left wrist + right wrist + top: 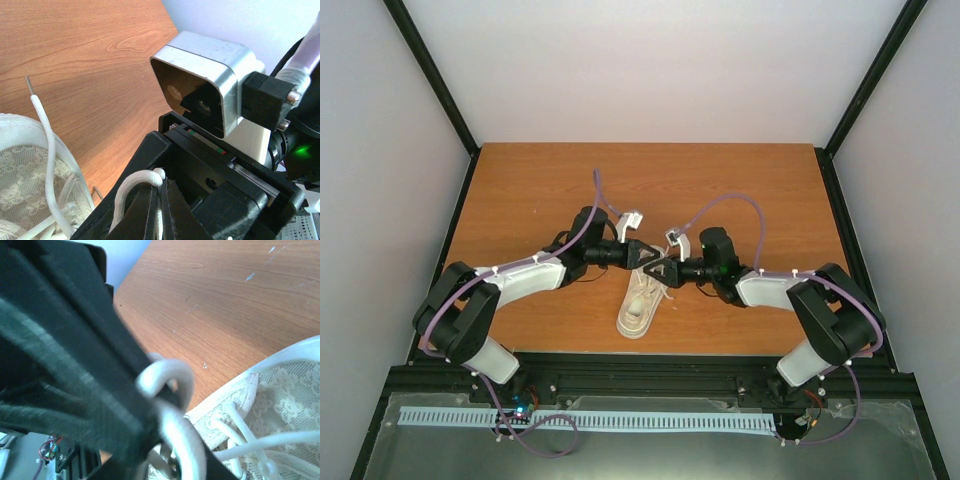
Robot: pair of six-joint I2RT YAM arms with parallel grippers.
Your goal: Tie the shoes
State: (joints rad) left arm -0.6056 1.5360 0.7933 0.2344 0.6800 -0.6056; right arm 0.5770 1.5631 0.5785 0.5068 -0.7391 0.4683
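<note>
Left wrist view: my left gripper, jaws pressed together, pinches a loop of the white laces at its fingertips. Right wrist view: my right gripper, jaws narrow, has a second lace loop caught at its tips. Top view: both grippers meet nose to nose just over the laced end of the cream sneaker, which lies on the wooden table near its front edge, between the two arms.

Cream shoe with a lacy flower pattern and white laces beside the black left claw; orange-brown wood-grain table beneath it.
</note>
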